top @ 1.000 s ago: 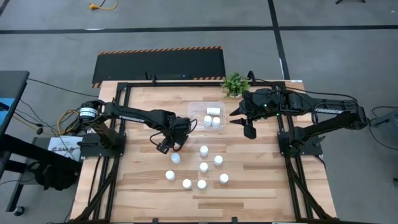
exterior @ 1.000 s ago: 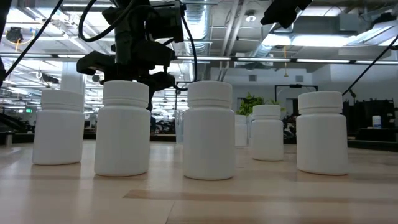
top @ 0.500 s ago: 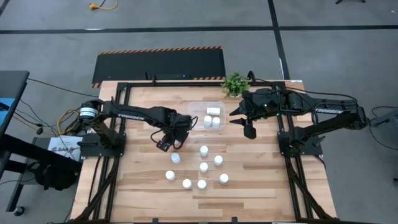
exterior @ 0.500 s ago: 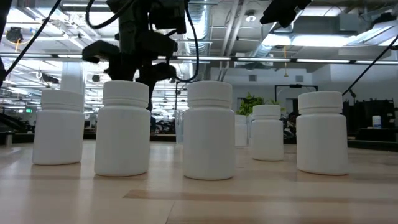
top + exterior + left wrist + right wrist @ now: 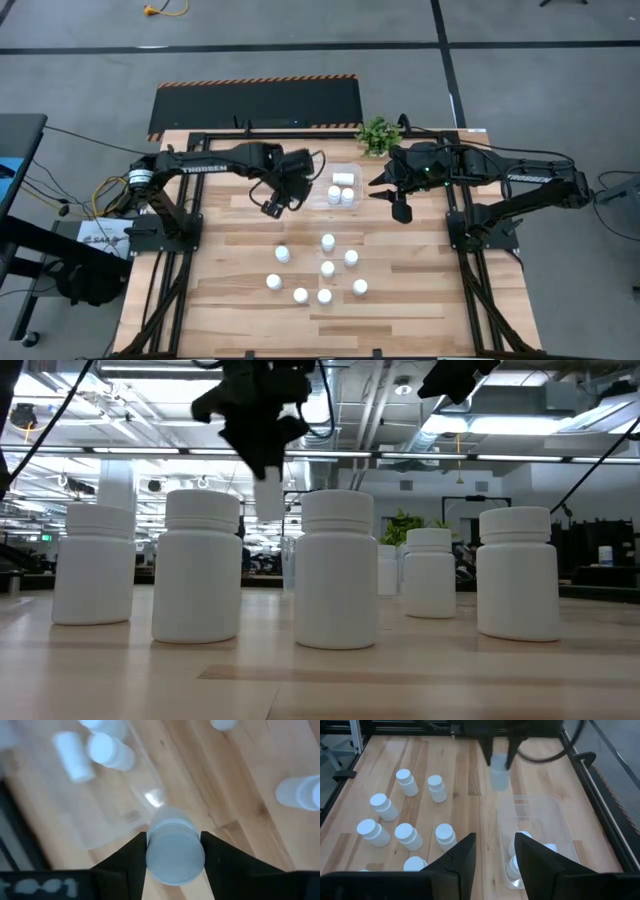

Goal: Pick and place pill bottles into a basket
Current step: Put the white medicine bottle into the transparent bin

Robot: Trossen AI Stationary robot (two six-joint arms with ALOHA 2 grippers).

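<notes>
My left gripper is shut on one white pill bottle and holds it in the air just left of the basket, a clear shallow bin at the table's far middle. Three bottles lie in the basket. Several more white bottles stand upright on their bases on the wood in the middle of the table. My right gripper is open and empty, in the air right of the basket. My left gripper pinches the bottle's upper part between its two fingers, one on each side. The fingers come from above, pointing down. The bottle hangs upright below the fingers, lifted clear of the table.
A small green potted plant stands at the table's far edge, behind the basket and close to my right arm. A black frame runs along the table's edges. Bare wood lies at the near right and near left.
My left gripper has risen and gone toward the table's far edge and toward the basket, staying shut on the bottle. The bottle has come up with it and now hangs clear above the standing bottles.
</notes>
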